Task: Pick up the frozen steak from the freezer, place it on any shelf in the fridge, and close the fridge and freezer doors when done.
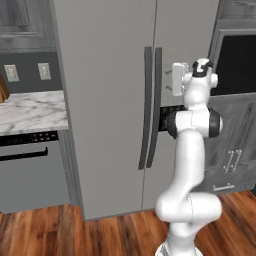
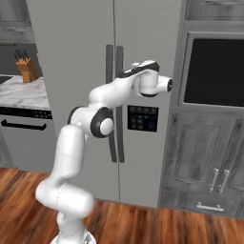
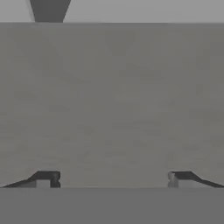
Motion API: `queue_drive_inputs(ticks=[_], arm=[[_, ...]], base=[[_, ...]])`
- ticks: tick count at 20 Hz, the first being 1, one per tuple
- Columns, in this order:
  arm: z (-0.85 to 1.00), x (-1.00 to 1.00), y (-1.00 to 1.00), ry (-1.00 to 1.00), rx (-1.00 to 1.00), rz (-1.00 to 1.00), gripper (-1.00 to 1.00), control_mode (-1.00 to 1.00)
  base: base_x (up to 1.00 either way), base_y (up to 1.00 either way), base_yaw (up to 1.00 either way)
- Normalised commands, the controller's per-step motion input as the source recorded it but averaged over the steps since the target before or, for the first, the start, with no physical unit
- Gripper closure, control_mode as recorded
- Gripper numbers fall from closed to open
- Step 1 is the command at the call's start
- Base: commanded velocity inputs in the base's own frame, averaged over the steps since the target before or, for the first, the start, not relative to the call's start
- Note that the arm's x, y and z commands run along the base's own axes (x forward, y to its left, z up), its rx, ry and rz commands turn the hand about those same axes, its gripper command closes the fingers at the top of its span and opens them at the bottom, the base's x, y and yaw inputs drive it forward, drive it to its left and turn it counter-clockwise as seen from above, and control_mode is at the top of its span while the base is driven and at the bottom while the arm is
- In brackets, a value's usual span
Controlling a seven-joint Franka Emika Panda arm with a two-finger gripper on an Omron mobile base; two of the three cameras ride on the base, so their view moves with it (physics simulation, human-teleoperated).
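Countertop (image 1: 30,112) of marble lies left of the tall grey unit, whose fridge and freezer doors (image 1: 105,100) stand closed, hiding the contents, steak included. Right of the handles (image 1: 151,107), the gripper (image 3: 113,178) faces the narrower door, fingers spread wide.

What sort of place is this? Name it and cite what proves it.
A home kitchen, rendered. A tall grey side-by-side fridge and freezer stands with both doors shut, a marble counter with a knife block beside it, and a built-in oven in dark cabinetry.
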Motion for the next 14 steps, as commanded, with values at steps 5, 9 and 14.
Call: queue_drive_inputs(ticks=[5, 9, 14], arm=[[-0.01, 0.55, 0.09, 0.0, -0.02, -0.01, -1.0, -1.0], [-0.01, 0.04, 0.0, 0.0, 0.0, 0.0, -1.0, -1.0], [0.0, 0.0, 0.0, 0.0, 0.0, 0.0, -1.0, -1.0]], base=[[0.0, 0.0, 0.0], [0.0, 0.0, 0.0], [0.0, 0.0, 0.0]])
